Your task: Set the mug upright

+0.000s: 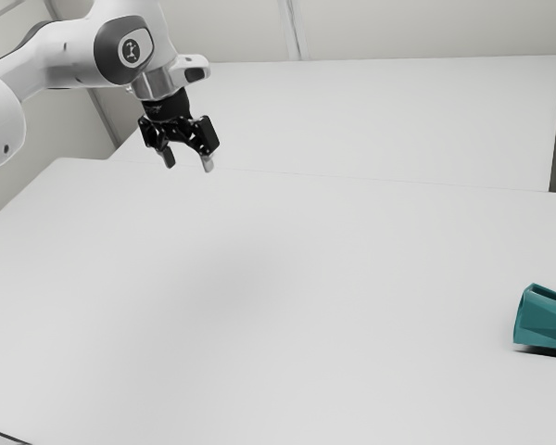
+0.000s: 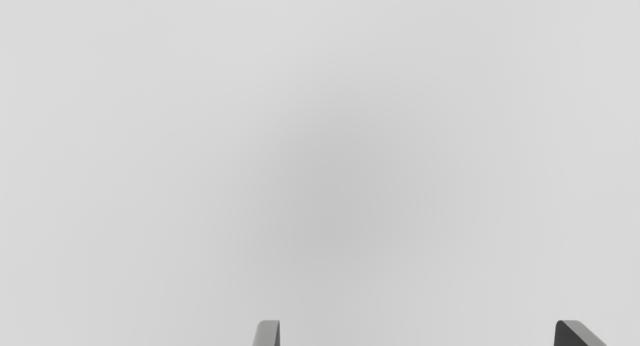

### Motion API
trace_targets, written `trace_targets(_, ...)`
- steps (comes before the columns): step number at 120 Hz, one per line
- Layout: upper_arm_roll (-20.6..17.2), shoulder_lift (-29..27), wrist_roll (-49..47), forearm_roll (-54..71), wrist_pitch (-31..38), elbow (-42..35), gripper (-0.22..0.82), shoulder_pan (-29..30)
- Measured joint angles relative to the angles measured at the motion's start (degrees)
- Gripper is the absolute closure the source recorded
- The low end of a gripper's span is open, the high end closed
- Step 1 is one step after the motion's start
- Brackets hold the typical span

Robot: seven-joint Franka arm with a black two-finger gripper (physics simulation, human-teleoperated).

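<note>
- My jaws: wide open, nothing btwn them, high over the bench point(image 1: 259, 371), approx 10 o'clock in ext. view.
- Teal mug point(image 1: 545, 320): on bench, looks tipped on its side, approx 4 o'clock from jaws, well apart, partly cut off.

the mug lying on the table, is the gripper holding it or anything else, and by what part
Nothing is held: the gripper hangs open above the table, well away from the teal mug.
</note>
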Motion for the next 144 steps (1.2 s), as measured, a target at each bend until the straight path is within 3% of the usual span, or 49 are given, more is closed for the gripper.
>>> trace_targets(33,0.0,0.0,1.3,-0.1,0.5,0.0,0.0,0.0)
trace_targets(43,-1.6,0.0,1.5,-0.8,-0.1,-0.1,0.0,0.2)
trace_targets(65,-3.9,0.0,2.0,-11.5,0.5,-2.2,0.0,0.6)
trace_targets(104,-12.8,3.3,2.5,-24.6,12.1,-7.9,0.0,-2.2)
trace_targets(144,-15.9,10.8,2.6,-34.4,26.4,-8.8,0.0,-10.3)
